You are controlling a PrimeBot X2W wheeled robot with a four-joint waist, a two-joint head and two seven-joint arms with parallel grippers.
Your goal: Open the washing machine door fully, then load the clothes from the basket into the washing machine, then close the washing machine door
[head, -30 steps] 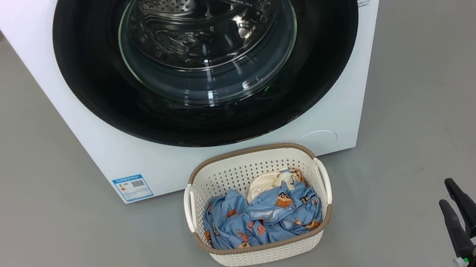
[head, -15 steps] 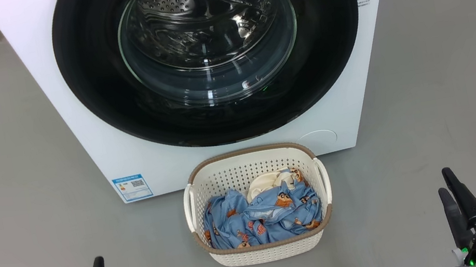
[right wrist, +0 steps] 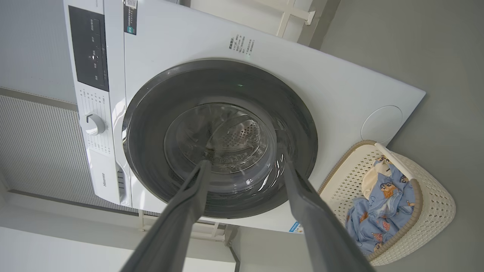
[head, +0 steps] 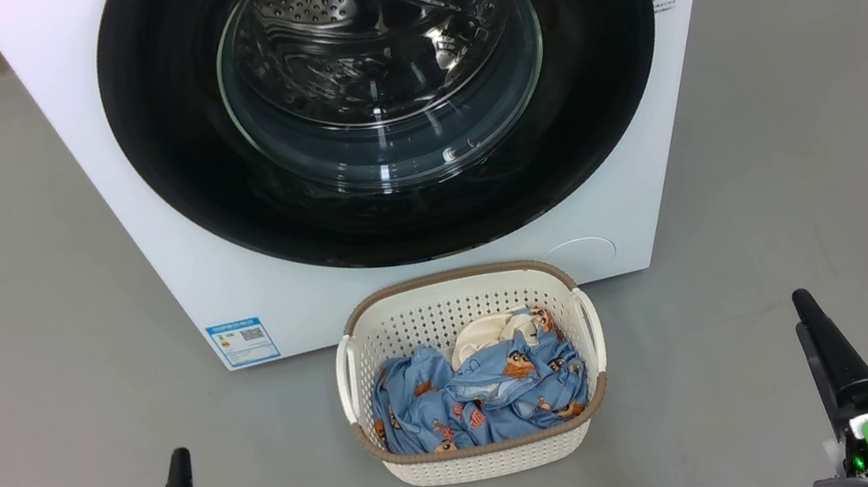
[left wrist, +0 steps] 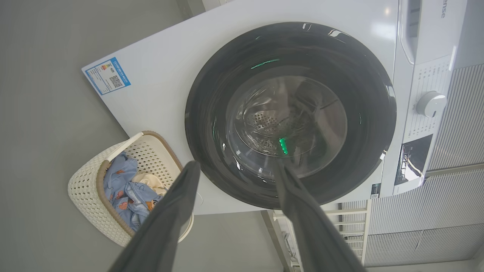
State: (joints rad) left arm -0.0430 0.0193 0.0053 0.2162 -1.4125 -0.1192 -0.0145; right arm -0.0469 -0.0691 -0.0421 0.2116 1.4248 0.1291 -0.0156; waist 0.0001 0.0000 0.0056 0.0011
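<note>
- Standing shut: washing machine door (head: 383, 83), flush on the washing machine (head: 135, 269); the first step is judged not yet begun.
- Basket (head: 485, 457): on the floor (head: 0, 266), just before the machine's front and below the door, likely set there for a short lift into the drum.
- Clothes (head: 479, 396): heaped inside the basket, blue print over a cream piece.
- Left gripper (left wrist: 236, 168): fingers apart, empty, low and well short of the machine, pointing at the door.
- Right gripper (right wrist: 245, 162): likewise apart, empty, aimed at the door.
- Surroundings: blue label sticker (head: 241, 342), control dial (left wrist: 431, 104).
- Obstruction: the basket near the door's lower edge may crowd its swing; the handle side cannot be told.
</note>
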